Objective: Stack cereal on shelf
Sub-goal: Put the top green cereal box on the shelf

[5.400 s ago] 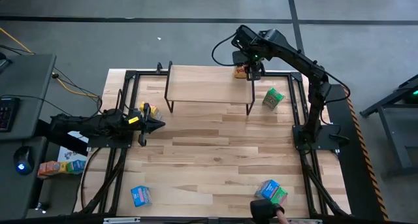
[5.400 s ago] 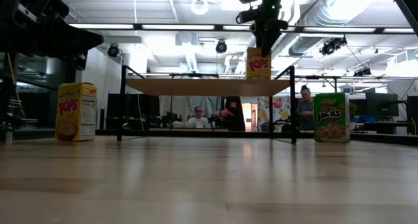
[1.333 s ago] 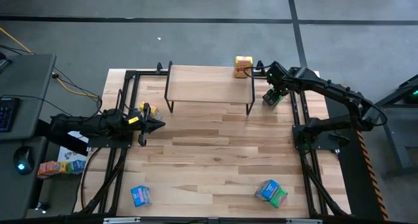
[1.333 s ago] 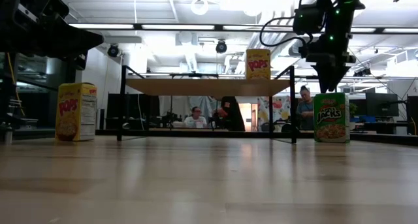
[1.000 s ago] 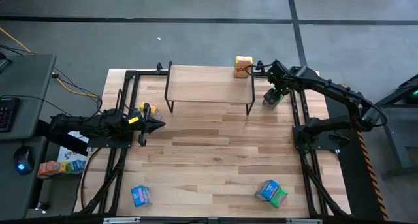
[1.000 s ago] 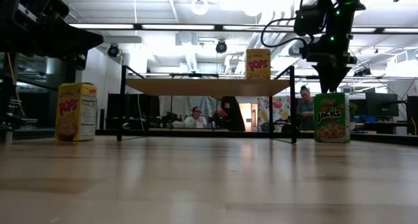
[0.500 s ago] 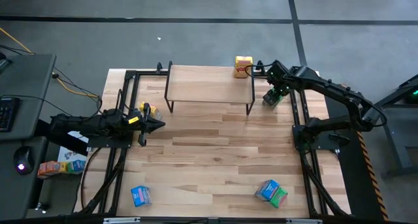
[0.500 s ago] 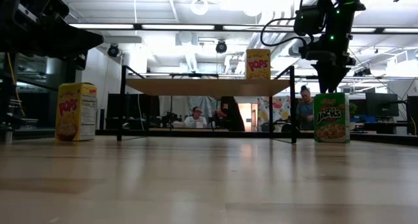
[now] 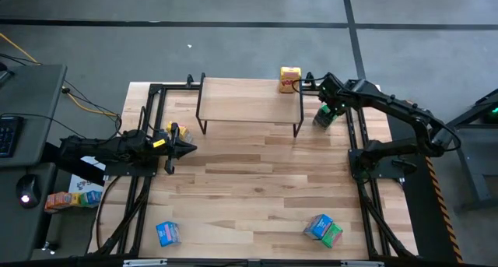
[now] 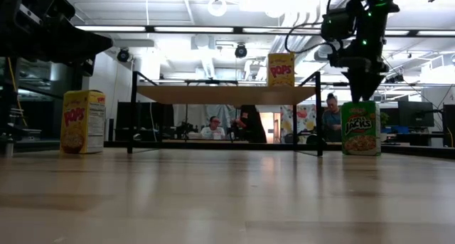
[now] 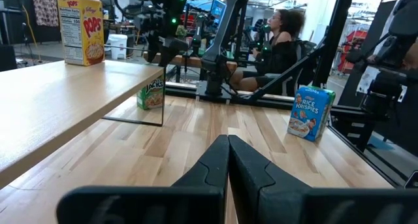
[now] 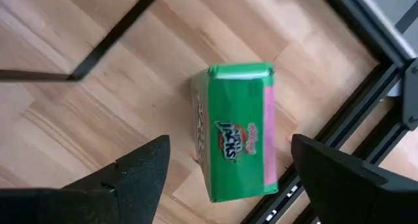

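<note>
One yellow cereal box (image 9: pixel 290 79) already standing at the right rear corner of the shelf (image 9: pixel 249 100); five more boxes yet to go up. Right gripper (image 12: pixel 228 168) poised directly above a green cereal box (image 12: pixel 236 129), fingers (image 12: pixel 140 168) spread wide to either side of it and not touching. Box upright on the table (image 9: pixel 257 197) just right of the shelf's right legs, close by the black frame rail (image 12: pixel 379 87).

Best lowered straight, pads to the broad flat faces, closing only once well down the sides; thin cardboard likely to buckle under a hard squeeze and to tip if clipped at the top edge. Glossy printed card, sharp-cornered and light; shelf of pale smooth wood on thin black metal legs.

Left gripper (image 11: pixel 227 160) parked well left of the shelf, fingers pressed together, holding nothing. Second yellow box (image 10: pixel 82 121) beside the shelf's left legs; blue box (image 9: pixel 167 233) and blue-and-green pair (image 9: pixel 324 229) far out in front of it.
</note>
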`<action>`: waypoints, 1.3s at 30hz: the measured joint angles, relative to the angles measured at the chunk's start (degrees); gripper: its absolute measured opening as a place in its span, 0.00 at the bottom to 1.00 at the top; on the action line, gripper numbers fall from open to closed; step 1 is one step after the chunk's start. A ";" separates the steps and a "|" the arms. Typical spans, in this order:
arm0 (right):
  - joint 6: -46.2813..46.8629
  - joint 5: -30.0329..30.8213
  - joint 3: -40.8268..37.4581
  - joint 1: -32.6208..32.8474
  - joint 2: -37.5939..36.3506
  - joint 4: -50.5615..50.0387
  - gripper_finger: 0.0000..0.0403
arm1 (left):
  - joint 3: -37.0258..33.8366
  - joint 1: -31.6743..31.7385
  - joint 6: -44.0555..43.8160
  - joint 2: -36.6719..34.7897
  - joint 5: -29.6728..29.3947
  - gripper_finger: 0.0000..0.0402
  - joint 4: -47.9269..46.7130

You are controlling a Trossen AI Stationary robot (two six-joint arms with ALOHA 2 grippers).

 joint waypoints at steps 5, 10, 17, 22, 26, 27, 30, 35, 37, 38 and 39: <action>-1.58 0.04 -4.03 -0.09 0.02 1.39 0.78 | -0.01 0.02 0.00 0.00 0.00 0.00 0.00; -1.59 -0.62 -4.44 -0.09 0.03 4.86 0.77 | 0.00 0.02 0.00 -0.02 0.00 0.00 0.00; -1.61 -0.60 -4.43 -0.09 0.02 6.50 0.71 | 0.00 0.02 0.00 -0.02 -0.02 0.00 0.00; -1.32 0.41 -4.44 -0.09 0.02 6.50 0.59 | 0.00 0.02 0.00 0.00 0.00 0.00 0.00; -1.21 1.41 -4.44 -0.09 0.02 6.48 0.49 | 0.00 0.01 0.00 0.00 -0.01 0.00 0.00; -1.19 1.67 -4.44 -0.09 0.02 6.48 0.47 | 0.00 0.00 0.00 -0.02 -0.01 0.00 0.00; -1.19 1.81 -4.44 -0.09 0.02 6.46 0.43 | -0.01 0.02 0.00 -0.01 0.00 0.00 0.00; 0.36 1.85 -4.44 -0.09 0.02 6.35 0.39 | -0.02 0.01 0.00 0.00 -0.02 0.00 0.00; 0.93 1.87 -4.44 -0.09 0.02 6.34 0.38 | -0.01 0.00 0.00 -0.01 0.00 0.00 -0.01; 0.95 1.90 -4.44 -0.09 0.02 6.35 0.38 | 0.00 0.00 0.00 -0.02 -0.01 0.00 0.00; 0.95 1.90 -4.44 -0.09 0.02 6.35 0.38 | 0.00 0.02 0.00 -0.02 -0.02 0.00 0.00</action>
